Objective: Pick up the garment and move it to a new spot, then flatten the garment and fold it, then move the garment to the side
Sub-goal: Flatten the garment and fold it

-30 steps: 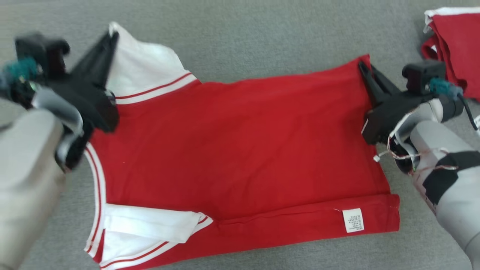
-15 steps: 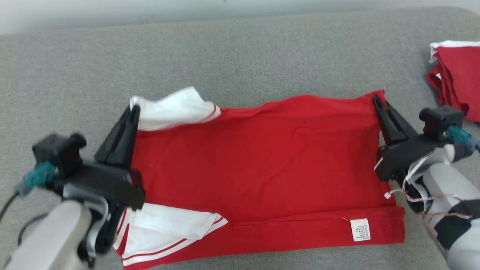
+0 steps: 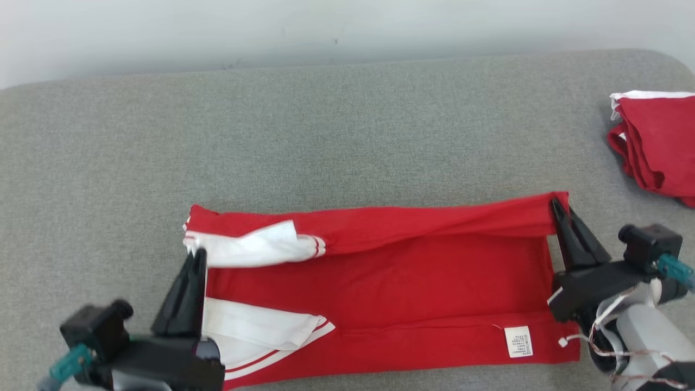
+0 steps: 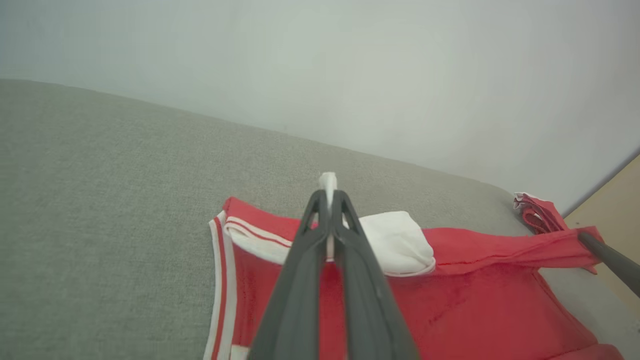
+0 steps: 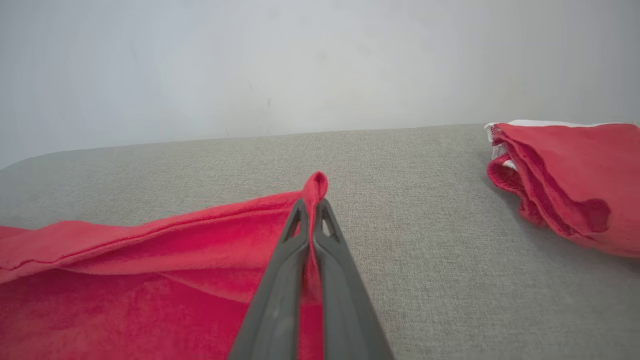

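The garment [image 3: 380, 282] is a red shirt with white, red-striped sleeves, lying across the near part of the grey surface. Its far edge is lifted and folded over toward me. My left gripper [image 3: 196, 254] is shut on the white sleeve corner at the garment's left end, where the white cloth [image 4: 328, 181] pokes out past the fingertips. At the right end my right gripper [image 3: 555, 203] is shut on the red far corner [image 5: 316, 186]. A white label [image 3: 518, 341] shows on the near hem.
A second folded red garment [image 3: 657, 144] lies at the far right of the grey cushioned surface [image 3: 326, 136]; it also shows as a red heap [image 5: 560, 175] to the right. A pale wall [image 3: 326, 27] runs behind the surface's far edge.
Both grippers have drawn the garment's far edge toward me, folding it over the red body. The head camera has tilted up, so the wall and far edge now show.
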Motion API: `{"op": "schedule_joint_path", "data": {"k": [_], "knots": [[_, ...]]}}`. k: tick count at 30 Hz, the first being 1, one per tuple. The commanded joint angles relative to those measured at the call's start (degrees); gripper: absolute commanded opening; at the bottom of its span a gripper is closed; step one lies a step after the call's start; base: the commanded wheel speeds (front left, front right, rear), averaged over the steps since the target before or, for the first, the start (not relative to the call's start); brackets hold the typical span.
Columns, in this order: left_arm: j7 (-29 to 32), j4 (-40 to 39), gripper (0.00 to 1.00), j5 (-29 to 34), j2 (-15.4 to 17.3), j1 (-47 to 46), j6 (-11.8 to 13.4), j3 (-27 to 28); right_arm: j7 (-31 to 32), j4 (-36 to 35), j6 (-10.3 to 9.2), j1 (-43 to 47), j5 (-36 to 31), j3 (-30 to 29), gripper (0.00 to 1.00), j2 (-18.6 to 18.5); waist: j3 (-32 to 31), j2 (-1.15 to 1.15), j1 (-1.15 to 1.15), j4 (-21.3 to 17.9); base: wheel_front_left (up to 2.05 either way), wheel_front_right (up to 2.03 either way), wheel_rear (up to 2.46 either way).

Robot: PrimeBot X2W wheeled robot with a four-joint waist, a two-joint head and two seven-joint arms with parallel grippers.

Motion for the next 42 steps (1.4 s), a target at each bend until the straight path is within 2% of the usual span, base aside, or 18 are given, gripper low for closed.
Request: {"op": "schedule_joint_path", "data": {"k": [1, 2, 3, 4, 5, 6, 13, 17, 21, 26, 35, 42], "knots": [[-0.1, -0.1, 0.0, 0.68, -0.55, 1.58, -0.11, 0.45, -0.01, -0.59, -0.16, 1.32, -0.03, -0.5, 0.0, 0.35, -0.37, 0.01, 0.01, 0.05, 0.0, 0.0, 0.0], [-0.1, -0.03, 0.0, 0.77, -1.03, 2.5, -0.34, 0.86, -0.01, -1.1, -0.16, 2.07, 0.14, -0.87, 0.0, 0.58, -0.47, 0.01, 0.01, 0.08, 0.0, 0.0, 0.0], [-0.1, 0.14, 0.0, 1.1, -1.39, 3.36, -0.62, 1.12, 0.0, -1.58, -0.16, 2.8, -0.02, -1.22, 0.21, 0.62, -0.59, 0.01, 0.01, 0.1, 0.0, 0.0, 0.0], [-0.1, 0.44, 0.31, 1.08, -1.83, 4.1, -0.61, 1.69, 0.0, -2.03, -0.16, 3.55, -0.19, -1.55, 0.75, 0.67, -0.67, 0.01, 0.01, 0.11, 0.0, 0.0, 0.0], [-0.1, 0.72, 0.83, 1.32, -2.22, 4.54, -0.96, 2.67, -0.01, -2.77, -0.16, 4.28, 0.06, -2.03, 1.0, 0.94, -0.78, 0.01, 0.01, 0.13, 0.0, 0.0, 0.0], [-0.1, 0.9, 1.0, 1.62, -2.88, 4.94, -1.13, 3.56, 0.0, -3.29, -0.16, 4.94, 0.26, -2.49, 1.0, 1.08, -0.91, 0.01, 0.01, 0.18, 0.0, 0.0, 0.0], [-0.09, 1.91, 1.0, 6.11, -6.82, 8.22, -2.96, 11.0, -0.01, -9.01, -0.16, 10.21, 1.0, -4.34, 1.0, 0.7, -2.52, 0.01, 0.01, 0.01, 0.0, 0.0, 0.0], [-0.09, 0.3, 1.0, 12.97, -8.95, 9.11, -3.88, 16.7, 0.0, -9.77, -0.16, 12.03, 0.98, -5.47, 1.0, 0.1, -3.14, 0.01, 0.01, -0.06, 0.0, 0.0, 0.0], [-0.08, -1.38, 1.0, 22.99, -12.76, 9.86, -5.29, 22.8, 0.0, -5.33, -0.16, 12.07, 1.61, -6.36, 1.0, 1.04, -3.55, 0.01, 0.01, 0.65, 0.0, 0.0, 0.0], [-0.06, -1.43, 1.0, 29.93, -16.05, 11.0, -7.49, 26.64, 0.11, 1.07, -0.16, 11.0, 2.17, -5.99, 1.0, 1.98, -3.71, 0.01, 0.01, 1.46, 0.0, 0.0, 0.0], [-0.06, 0.61, 1.0, 35.03, -19.14, 12.78, -11.19, 30.95, 0.22, 11.48, -0.16, 8.21, 4.63, -4.04, 1.0, 4.76, -3.67, 0.01, 0.01, 2.08, 0.0, 0.0, 0.0], [-0.06, 1.55, 1.0, 36.73, -19.97, 12.27, -12.17, 31.77, 0.39, 16.88, -0.16, 7.42, 6.05, -1.7, 1.0, 6.61, -3.87, 0.01, 0.01, 2.65, 0.0, 0.0, 0.0]]}}
